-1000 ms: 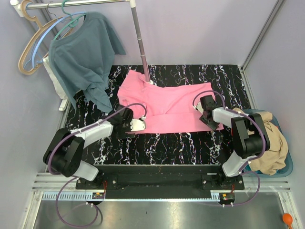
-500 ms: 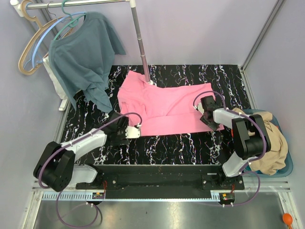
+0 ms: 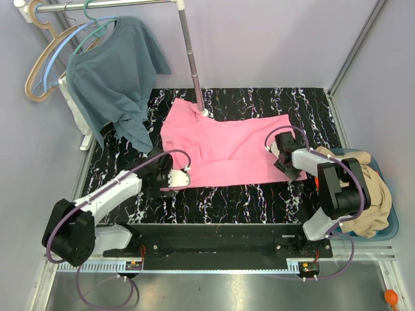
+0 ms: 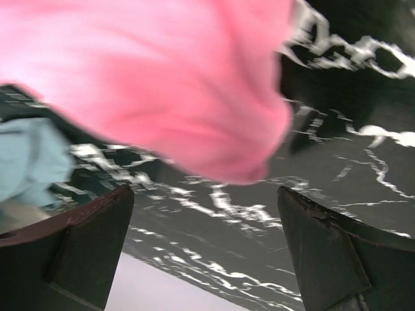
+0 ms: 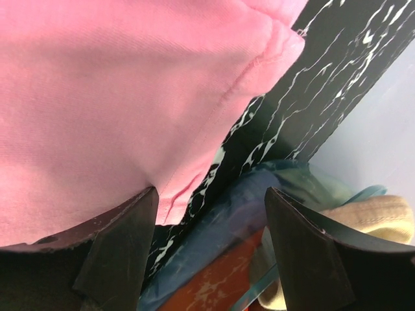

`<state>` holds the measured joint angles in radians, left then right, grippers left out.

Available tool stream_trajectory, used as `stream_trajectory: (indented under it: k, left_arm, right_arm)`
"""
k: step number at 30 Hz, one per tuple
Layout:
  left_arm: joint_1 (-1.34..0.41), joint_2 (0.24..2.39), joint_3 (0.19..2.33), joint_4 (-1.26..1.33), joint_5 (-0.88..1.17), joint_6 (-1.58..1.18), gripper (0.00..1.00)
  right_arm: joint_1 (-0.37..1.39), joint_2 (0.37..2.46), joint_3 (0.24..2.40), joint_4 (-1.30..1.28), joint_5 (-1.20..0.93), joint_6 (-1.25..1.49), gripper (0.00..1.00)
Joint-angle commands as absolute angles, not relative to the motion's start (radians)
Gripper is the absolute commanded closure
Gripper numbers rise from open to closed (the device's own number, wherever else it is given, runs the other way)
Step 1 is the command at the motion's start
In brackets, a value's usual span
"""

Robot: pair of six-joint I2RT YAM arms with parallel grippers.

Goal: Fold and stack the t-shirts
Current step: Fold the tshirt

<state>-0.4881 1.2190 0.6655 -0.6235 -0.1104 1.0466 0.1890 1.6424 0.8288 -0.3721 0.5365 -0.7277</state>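
Jaws open at both near corners of the pink t-shirt.

From my station I saw the pink shirt lying spread across the middle of the black marbled table, its far-left edge touching the foot of the rail pole. The left gripper sat low at the shirt's near-left corner with its fingers spread wide; the cloth showed blurred just ahead of them and nothing was pinched. The right gripper sat at the near-right corner, fingers well apart, the hemmed edge in front of them and not clamped. A tan-beige t-shirt lay heaped in the blue basket just right of the table. A teal-blue shirt hung from a hanger at the far left.
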Motion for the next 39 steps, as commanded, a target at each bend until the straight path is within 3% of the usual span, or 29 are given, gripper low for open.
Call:
stream_trajectory:
  k: [1, 10, 11, 12, 14, 26, 39]
  left_arm:
    - [-0.486, 1.198, 0.787, -0.635, -0.071, 1.025, 0.01]
    - [-0.485, 1.288, 0.937, -0.623, 0.034, 0.965, 0.01]
    - [-0.486, 1.301, 0.94, -0.612, 0.04, 0.962, 0.01]
    - [-0.485, 1.314, 0.945, -0.606, 0.047, 0.956, 0.01]
    - [-0.485, 1.348, 0.943, -0.578, 0.055, 0.951, 0.01]
    - [-0.486, 1.457, 0.92, -0.485, 0.049, 0.94, 0.01]
    - [-0.485, 1.583, 0.971, -0.405, 0.04, 0.916, 0.01]
  right_arm:
    - [0.178, 1.615, 0.804, -0.498, 0.469, -0.693, 0.22]
    - [0.178, 1.575, 0.88, -0.561, 0.417, -0.649, 0.18]
    - [0.178, 1.569, 0.885, -0.564, 0.414, -0.646, 0.16]
    - [0.178, 1.565, 0.89, -0.566, 0.401, -0.643, 0.05]
    - [0.178, 1.549, 0.894, -0.566, 0.387, -0.641, 0.0]
    - [0.178, 1.514, 0.931, -0.566, 0.397, -0.649, 0.0]
    - [0.181, 1.623, 1.0, -0.514, 0.327, -0.627, 0.0]
